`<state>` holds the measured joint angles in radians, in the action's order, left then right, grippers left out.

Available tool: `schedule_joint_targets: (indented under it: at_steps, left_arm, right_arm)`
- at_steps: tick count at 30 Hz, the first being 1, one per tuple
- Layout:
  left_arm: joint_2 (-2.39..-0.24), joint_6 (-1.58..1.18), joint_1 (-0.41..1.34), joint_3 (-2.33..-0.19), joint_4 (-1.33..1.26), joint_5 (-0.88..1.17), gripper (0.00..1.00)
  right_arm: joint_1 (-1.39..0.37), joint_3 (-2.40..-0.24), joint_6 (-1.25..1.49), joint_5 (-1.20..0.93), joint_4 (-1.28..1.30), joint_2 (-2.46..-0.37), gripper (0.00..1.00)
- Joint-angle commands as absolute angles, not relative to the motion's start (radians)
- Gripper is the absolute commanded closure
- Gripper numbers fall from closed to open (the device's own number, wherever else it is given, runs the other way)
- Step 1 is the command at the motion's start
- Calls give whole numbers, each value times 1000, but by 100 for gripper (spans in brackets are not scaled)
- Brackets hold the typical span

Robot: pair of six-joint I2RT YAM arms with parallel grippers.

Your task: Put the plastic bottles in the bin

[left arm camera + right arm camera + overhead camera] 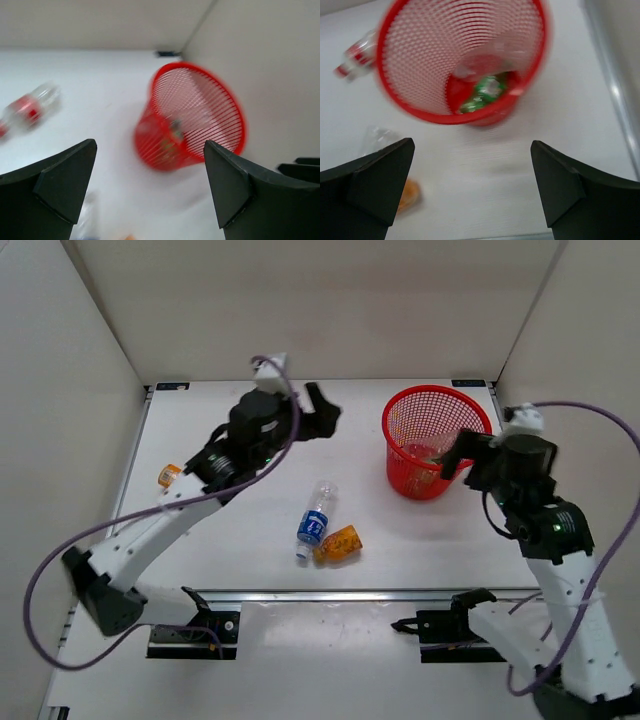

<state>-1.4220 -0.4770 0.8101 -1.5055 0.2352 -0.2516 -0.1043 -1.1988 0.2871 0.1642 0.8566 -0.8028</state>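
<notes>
The red mesh bin (pixel 436 400) stands at the back right and holds a green bottle (pixel 482 95) and a clear one (pixel 480 64). Near the table's middle, a clear bottle with a blue label (pixel 316 521) and an orange bottle (pixel 337 543) lie side by side. A second orange bottle (pixel 168 475) lies at the far left beside the left arm. A clear bottle with a red label (pixel 27 107) lies left of the bin (pixel 190 120); the left arm hides it from above. My left gripper (pixel 328 415) is open and empty, left of the bin. My right gripper (pixel 458 458) is open and empty at the bin's right side.
White walls close the table on the left, back and right. A metal rail (pixel 330 593) crosses the near edge in front of both arm bases. Purple cables (pixel 60 560) loop off both arms.
</notes>
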Motion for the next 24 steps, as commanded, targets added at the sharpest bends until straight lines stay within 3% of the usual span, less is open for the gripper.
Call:
schedule_joint_targets:
  at_steps: [1,3,5,8,14,19,24]
  left_arm:
    - [-1246,-587,723,-1283,495,-296,1]
    - [-1137,-624,640,-1108,615,-264,1]
    - [-1004,-707,582,-1007,719,-259,1]
    - [-815,-774,505,-853,839,-201,1]
    - [-565,-919,486,-793,1119,-228,1]
    - [-583,-916,468,-854,1268,-325,1]
    - [-604,-884,446,-845,1218,-331,1]
  right_arm:
    - [-503,-1258,301,298,792,-912,1]
    - [-750,-1279,295,505,760,-1019,1]
    - [-837,-1369,269,459,744,-1133,1]
    - [-795,-1402,294,189,697,-1305,1]
    - [-801,-1420,397,112,629,-1587,1]
    - [-808,-1407,517,120,574,-1729,1]
    - [-818,-1368,587,123,488,-1807,1]
